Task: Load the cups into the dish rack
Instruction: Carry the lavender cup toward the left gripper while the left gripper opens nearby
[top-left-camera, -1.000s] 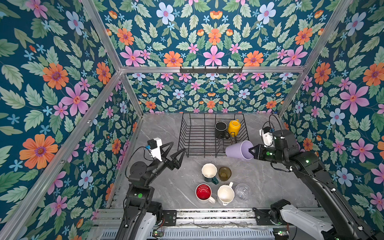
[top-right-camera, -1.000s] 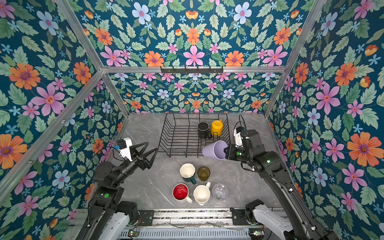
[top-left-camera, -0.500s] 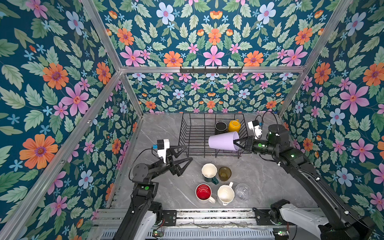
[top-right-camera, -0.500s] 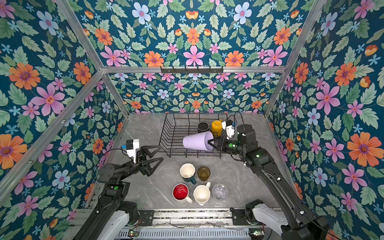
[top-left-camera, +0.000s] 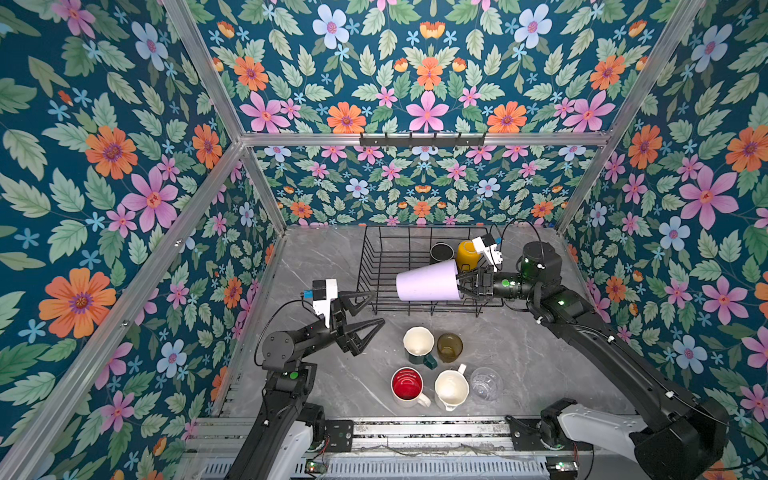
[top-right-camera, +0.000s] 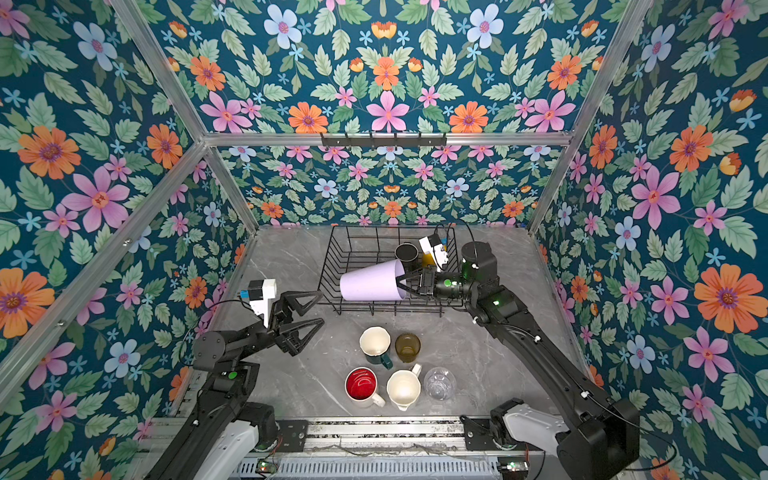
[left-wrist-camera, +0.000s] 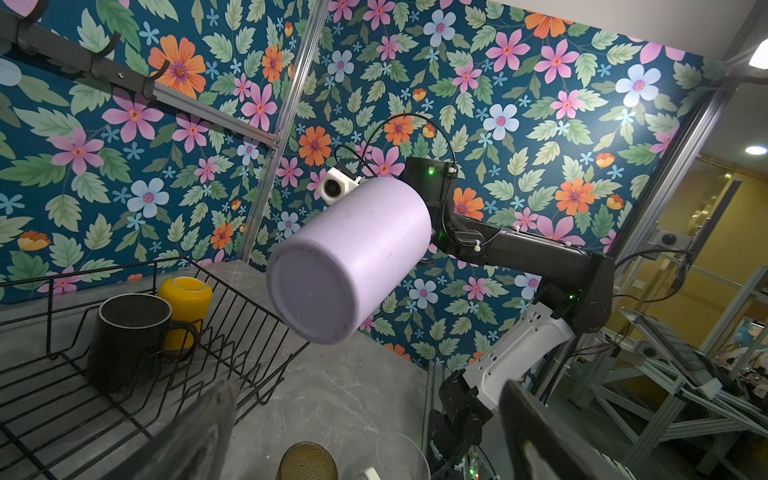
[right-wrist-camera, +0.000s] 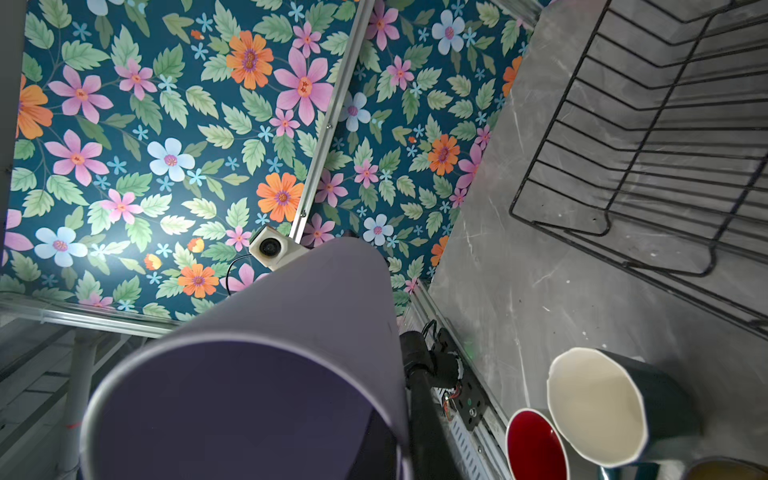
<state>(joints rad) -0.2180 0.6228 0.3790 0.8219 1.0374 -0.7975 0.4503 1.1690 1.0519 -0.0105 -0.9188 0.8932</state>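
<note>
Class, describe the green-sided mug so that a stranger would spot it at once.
Find the black wire dish rack on the grey table. Five cups stand in front of it; the mug is in the row nearer the rack, beside the olive glass. It alone is white inside with a dark green outside.

The dish rack (top-left-camera: 375, 266) is bare at left; black mug (top-left-camera: 441, 252) and yellow mug (top-left-camera: 465, 254) block its far-right corner

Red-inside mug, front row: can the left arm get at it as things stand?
Probably yes. The left gripper is open and empty, and the red-inside mug sits at the left end of the front row with bare table on that side. The white mug crowds its other side.
</note>
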